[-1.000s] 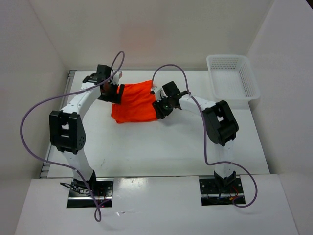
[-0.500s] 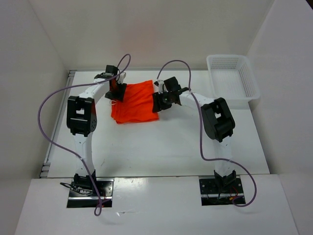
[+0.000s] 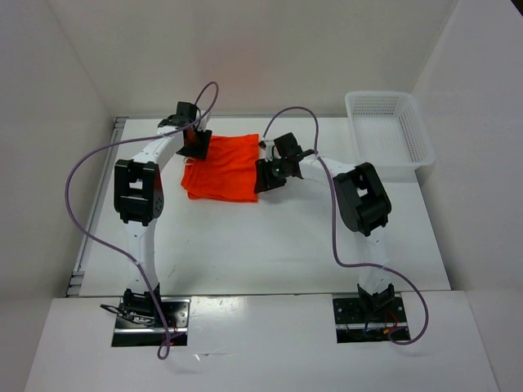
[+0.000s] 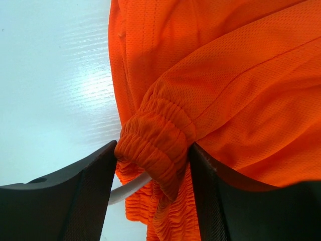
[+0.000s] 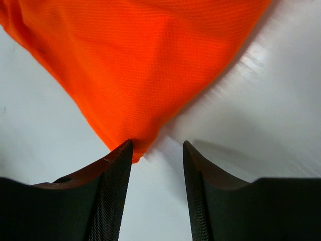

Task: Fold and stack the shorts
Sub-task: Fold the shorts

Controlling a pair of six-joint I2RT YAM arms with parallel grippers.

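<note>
The left pincer (image 4: 153, 146) is clamped on a bunched roll of the gathered waistband (image 4: 158, 133). The cloth fills the gap and presses against both fingers, and the white drawstring (image 4: 131, 187) loops just beneath. The right pincer (image 5: 157, 144) stands part-way apart and holds nothing. Bare surface (image 5: 251, 125) shows between its fingers, and a pointed corner of the cloth only reaches the inner edge of one finger.

Outward from them, the orange shorts (image 3: 222, 167) lie fairly flat toward the far side of the surface, between the two arms and well apart from the white basket (image 3: 388, 102).

The hold is one-sided. If the left arm pulls into a fold now, the free corner would likely drag and the cloth twist instead of folding square. If the right pincer closes where it is, it may catch only the tip, or nothing. The thick roll in the left grip could also unroll and slip out, or the drawstring could snag.
</note>
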